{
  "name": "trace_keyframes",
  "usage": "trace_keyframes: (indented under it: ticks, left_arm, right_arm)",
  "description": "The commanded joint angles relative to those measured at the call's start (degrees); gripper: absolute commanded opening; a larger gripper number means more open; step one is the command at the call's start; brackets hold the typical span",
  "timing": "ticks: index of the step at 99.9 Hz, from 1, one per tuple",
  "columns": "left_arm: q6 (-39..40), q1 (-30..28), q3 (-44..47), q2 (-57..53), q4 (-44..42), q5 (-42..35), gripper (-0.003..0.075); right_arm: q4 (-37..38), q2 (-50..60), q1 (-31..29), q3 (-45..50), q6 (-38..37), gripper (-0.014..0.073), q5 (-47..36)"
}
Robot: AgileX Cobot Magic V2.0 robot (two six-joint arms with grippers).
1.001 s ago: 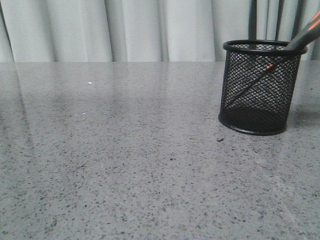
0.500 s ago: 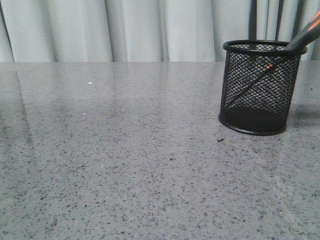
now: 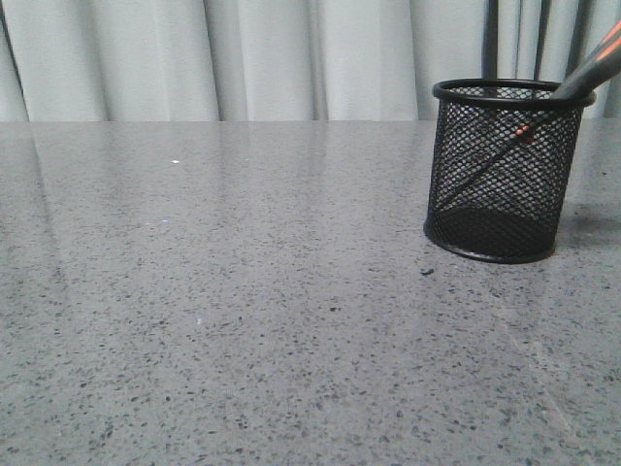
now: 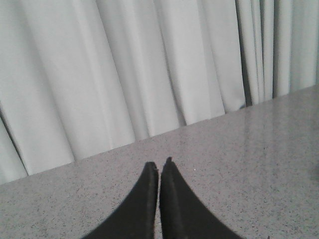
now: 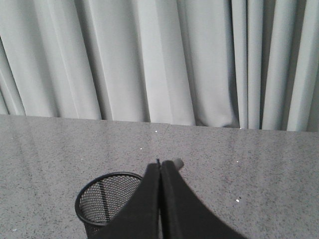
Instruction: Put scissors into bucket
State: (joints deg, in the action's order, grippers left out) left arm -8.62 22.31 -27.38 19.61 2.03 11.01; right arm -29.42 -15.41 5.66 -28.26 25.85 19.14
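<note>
The bucket (image 3: 505, 170), a black wire-mesh cup, stands upright on the grey table at the right. The scissors (image 3: 588, 64) lean inside it. Their dark blades run down behind the mesh toward the base, and the grey, orange-lined handle sticks out over the rim to the upper right, cut off by the frame edge. Neither gripper shows in the front view. In the right wrist view my right gripper (image 5: 160, 167) is shut with nothing visibly gripped, above and beside the bucket (image 5: 102, 199). My left gripper (image 4: 159, 166) is shut and holds nothing, over bare table.
The speckled grey tabletop (image 3: 243, 291) stretches from the bucket to the left edge of the front view. Pale pleated curtains (image 3: 291, 58) hang behind the table's far edge. A small dark speck (image 3: 427, 271) lies just in front of the bucket.
</note>
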Motion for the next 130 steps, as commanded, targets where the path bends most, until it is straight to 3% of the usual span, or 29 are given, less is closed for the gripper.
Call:
trace_keyframes:
  ticks: [1,26,130]
  left_arm:
    - [1.0,-0.3,3.4,-5.5,1.2,-8.5,-0.002]
    - [1.0,-0.3,8.2,-14.1,1.1,-9.5,-0.002]
    - [1.0,-0.5,9.7,-14.1,1.0,-9.6,-0.002]
  right_arm:
    - [-0.8,3.2,-0.2,1.6,0.8,-0.007,-5.3]
    - [-0.8,7.1,-0.2,7.2,0.8,-0.007,-9.0]
    - [-0.8,7.1,-0.2,7.6,0.8,-0.007,-7.3]
